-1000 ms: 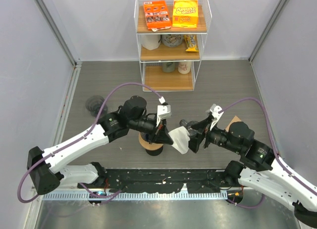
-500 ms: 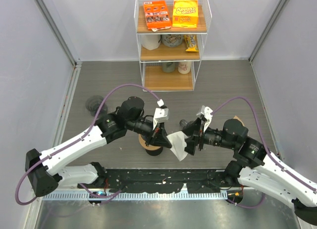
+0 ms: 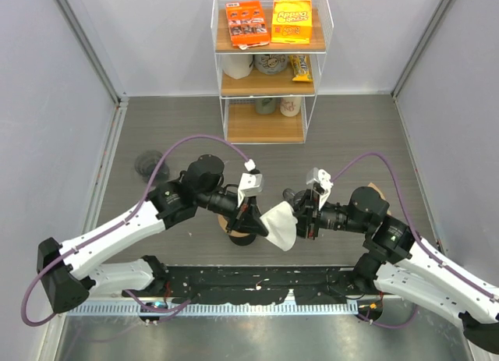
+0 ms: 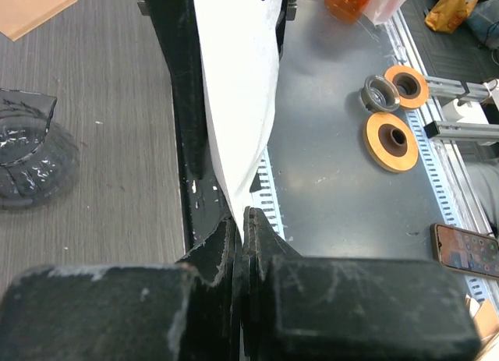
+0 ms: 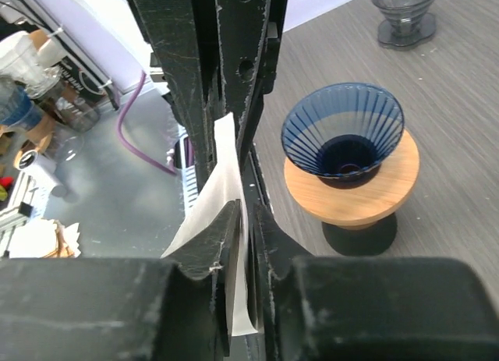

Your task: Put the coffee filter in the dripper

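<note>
Clamping the coffee filter (image 3: 282, 227) in my left claw (image 3: 260, 221) and right claw (image 3: 302, 217), I see the dripper (image 5: 343, 139) just left of it, under the left one.

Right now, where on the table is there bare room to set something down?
Bare wood: between the shelf and the right wall, and between the shelf and the glass vessel. The near middle is crowded: left pincer and right pincer grip the filter beside the dripper.

Snack shelf (image 3: 265, 125) and glass carafe (image 3: 150, 164)
</note>
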Motion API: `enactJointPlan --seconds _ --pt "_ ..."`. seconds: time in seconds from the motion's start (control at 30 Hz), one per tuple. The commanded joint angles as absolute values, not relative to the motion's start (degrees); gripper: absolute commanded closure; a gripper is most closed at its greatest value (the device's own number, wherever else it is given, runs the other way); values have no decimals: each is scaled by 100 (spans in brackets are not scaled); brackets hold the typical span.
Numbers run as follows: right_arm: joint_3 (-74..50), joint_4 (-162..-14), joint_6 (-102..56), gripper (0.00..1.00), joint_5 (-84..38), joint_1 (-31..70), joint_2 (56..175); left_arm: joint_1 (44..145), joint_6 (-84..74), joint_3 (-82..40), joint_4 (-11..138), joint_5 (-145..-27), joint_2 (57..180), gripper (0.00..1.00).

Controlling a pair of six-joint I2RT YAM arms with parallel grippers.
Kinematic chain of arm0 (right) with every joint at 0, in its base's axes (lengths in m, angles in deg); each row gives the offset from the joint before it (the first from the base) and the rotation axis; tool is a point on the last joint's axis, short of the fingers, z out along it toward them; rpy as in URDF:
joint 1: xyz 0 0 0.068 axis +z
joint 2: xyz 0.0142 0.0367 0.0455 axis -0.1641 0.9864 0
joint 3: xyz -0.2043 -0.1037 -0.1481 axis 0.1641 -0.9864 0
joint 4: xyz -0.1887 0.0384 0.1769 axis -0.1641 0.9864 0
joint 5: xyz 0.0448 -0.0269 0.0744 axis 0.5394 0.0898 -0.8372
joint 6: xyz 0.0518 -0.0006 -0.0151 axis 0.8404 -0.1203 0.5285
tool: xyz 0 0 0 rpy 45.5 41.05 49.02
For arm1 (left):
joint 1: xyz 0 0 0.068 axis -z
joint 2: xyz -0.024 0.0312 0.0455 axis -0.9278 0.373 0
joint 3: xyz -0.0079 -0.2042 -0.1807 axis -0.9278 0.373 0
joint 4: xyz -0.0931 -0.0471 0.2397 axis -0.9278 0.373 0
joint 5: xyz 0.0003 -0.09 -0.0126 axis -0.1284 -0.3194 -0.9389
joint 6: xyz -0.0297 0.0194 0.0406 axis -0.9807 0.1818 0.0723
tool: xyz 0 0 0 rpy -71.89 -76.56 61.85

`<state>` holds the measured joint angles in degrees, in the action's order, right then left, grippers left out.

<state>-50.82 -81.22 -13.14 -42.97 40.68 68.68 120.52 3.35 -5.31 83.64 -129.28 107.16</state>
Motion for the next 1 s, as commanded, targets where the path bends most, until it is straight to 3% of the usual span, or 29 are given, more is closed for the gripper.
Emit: enactJointPlan --seconds 0.0,0.03,0.2,0.3,0.4,0.47,0.57,0.6,0.77,0.87,0.97 --pt "-5109 -8749 -1275 89 -4870 4056 6868 12039 411 -466 7993 -12930 10437 100" --pt "-5136 -8793 -1275 95 -4914 4065 6842 12048 402 -448 7967 -12930 10420 100" --pt "-5136 -9040 -1187 95 -4985 4056 6789 12039 358 -439 7923 -12790 10340 99" --pt "-5066 -8953 -1135 95 -4731 4056 6788 12039 183 -492 7984 -12316 10262 88" --pt "-5013 -8891 -1143 95 -4458 4056 6780 12039 77 -518 8028 -11683 10112 57" --pt "-4952 -8628 -1178 95 -4186 4056 6780 12039 33 -501 8063 -11445 9989 49" --pt "-4794 -8364 -1178 95 -3739 4056 6815 12039 -54 -501 8116 -10989 9822 29" --pt "-4767 -8276 -1187 95 -3633 4056 6832 12039 -116 -510 8133 -10700 9787 1" --pt "-4407 -7592 -968 95 -1994 4056 7060 12039 -643 -676 8379 -8828 9699 0" --pt "-4074 -7013 -181 95 -45 4065 7280 12048 -635 -685 8230 -8361 9707 1" --pt "-3783 -6449 656 95 1077 4065 7718 12127 -696 -834 8151 -7965 9856 0"
